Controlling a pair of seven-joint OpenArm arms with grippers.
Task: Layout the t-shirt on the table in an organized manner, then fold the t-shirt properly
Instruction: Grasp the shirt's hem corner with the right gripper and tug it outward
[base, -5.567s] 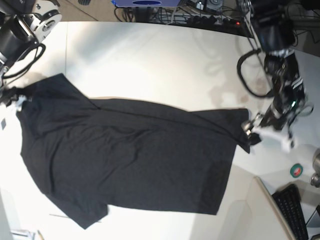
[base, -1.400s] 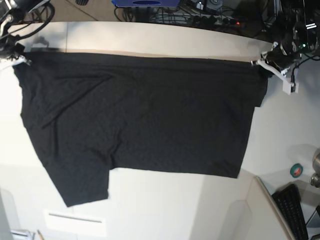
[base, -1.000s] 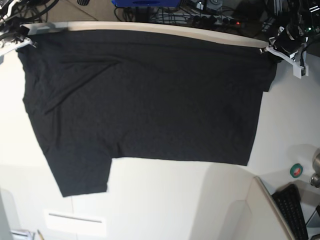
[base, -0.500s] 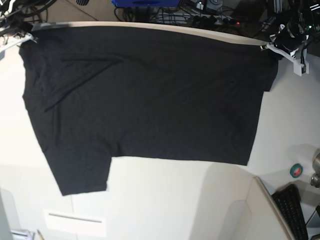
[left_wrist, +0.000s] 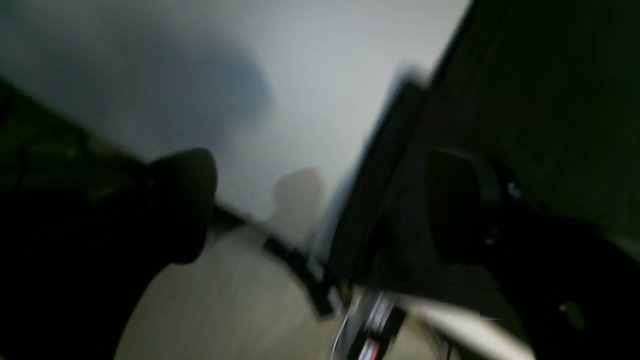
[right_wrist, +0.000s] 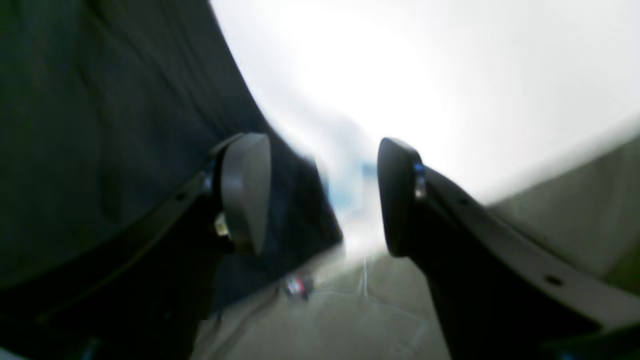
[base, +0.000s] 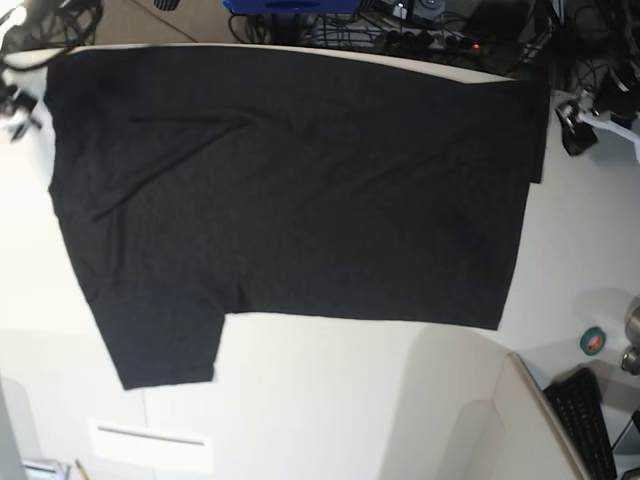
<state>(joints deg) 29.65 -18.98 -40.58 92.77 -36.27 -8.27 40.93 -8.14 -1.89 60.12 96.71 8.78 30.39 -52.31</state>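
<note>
From the base view we see the shirt spread flat on the table, its far edge at the table's far rim. The wrist views show the jaws: the left gripper is spread, cloth just beside one finger; the right gripper is spread too, pinching nothing

Both wrist views blur badly for us; the large black cloth t-shirt hides its rainbow print side.
</note>
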